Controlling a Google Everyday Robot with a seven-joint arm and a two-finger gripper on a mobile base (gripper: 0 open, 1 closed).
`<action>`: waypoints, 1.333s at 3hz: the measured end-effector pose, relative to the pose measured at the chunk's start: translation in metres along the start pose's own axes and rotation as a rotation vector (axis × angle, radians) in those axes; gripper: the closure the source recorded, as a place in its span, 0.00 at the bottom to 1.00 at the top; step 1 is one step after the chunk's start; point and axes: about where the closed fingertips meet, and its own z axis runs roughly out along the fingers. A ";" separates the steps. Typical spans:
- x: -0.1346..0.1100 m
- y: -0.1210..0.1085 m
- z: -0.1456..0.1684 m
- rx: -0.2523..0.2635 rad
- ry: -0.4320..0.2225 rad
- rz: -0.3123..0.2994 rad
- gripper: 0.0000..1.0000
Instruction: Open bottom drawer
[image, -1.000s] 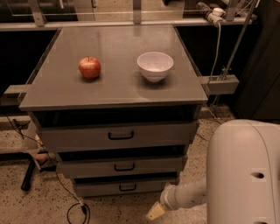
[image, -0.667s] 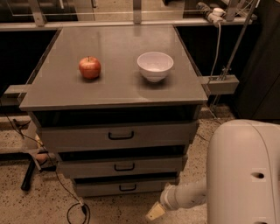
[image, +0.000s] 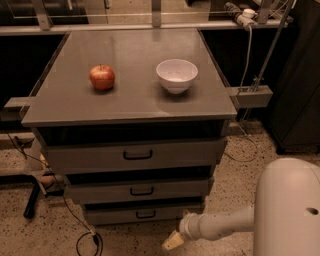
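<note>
The bottom drawer (image: 145, 214) is the narrowest grey drawer at the foot of the cabinet, with a small black loop handle (image: 145, 214). It looks shut, flush under the middle drawer (image: 140, 191). The widest top drawer (image: 136, 155) is above. My gripper (image: 172, 241) hangs low near the floor on a white arm, in front of the bottom drawer's right part, apart from the handle.
A red apple (image: 102, 77) and a white bowl (image: 176, 75) sit on the grey cabinet top (image: 130, 102). Black cables (image: 87, 240) lie on the speckled floor at the left. My white arm body (image: 287, 210) fills the lower right.
</note>
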 end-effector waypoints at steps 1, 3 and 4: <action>-0.002 -0.006 0.017 -0.001 -0.042 -0.009 0.00; -0.013 -0.032 0.042 0.016 -0.087 -0.029 0.00; -0.015 -0.046 0.052 0.023 -0.084 -0.036 0.00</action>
